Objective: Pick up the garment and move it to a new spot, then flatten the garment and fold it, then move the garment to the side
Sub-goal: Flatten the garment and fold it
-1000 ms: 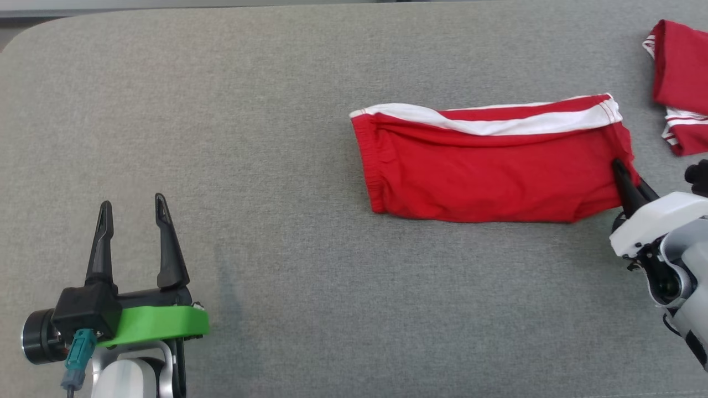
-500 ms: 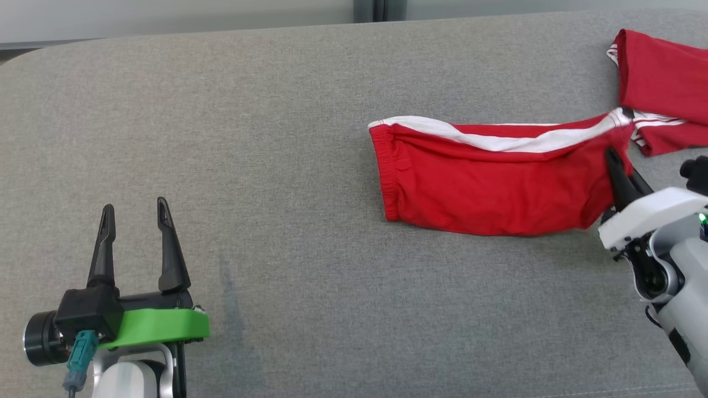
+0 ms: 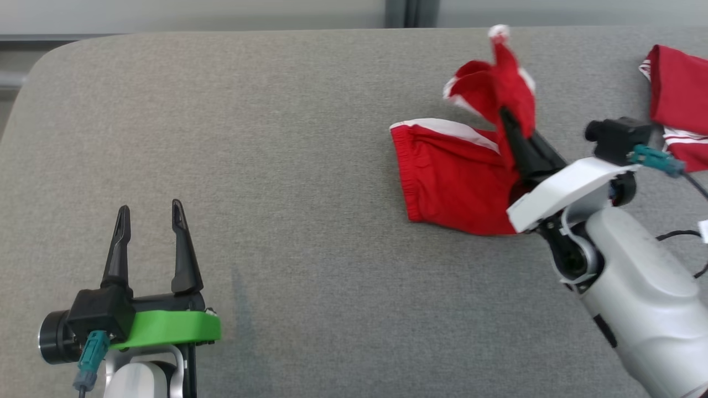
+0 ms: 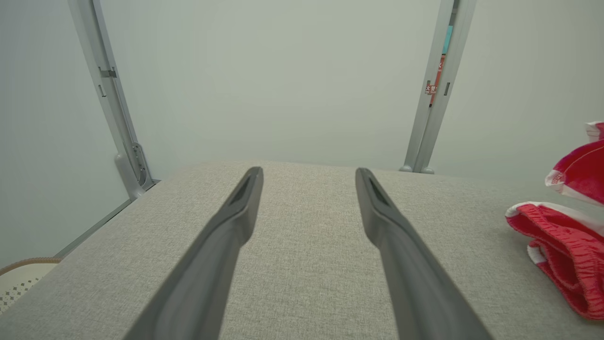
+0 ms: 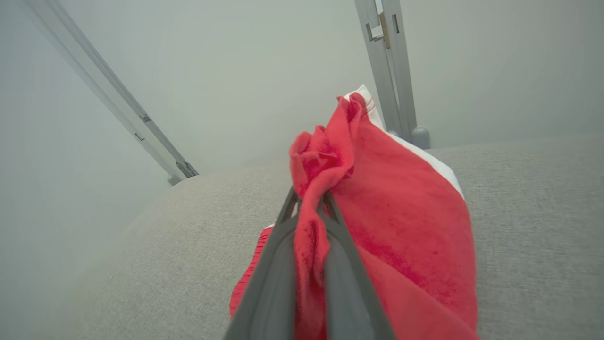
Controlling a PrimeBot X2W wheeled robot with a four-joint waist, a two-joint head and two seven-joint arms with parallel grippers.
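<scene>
Clamping garment, right pincer; seemingly raised partway

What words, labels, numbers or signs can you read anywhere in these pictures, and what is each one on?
Small red sign at the metal post behind the table, left wrist view: pale characters, too small and blurred to read.
Red garment: white stripes, no lettering visible.
Other red garment: no lettering visible.
No other text can be read.
</scene>
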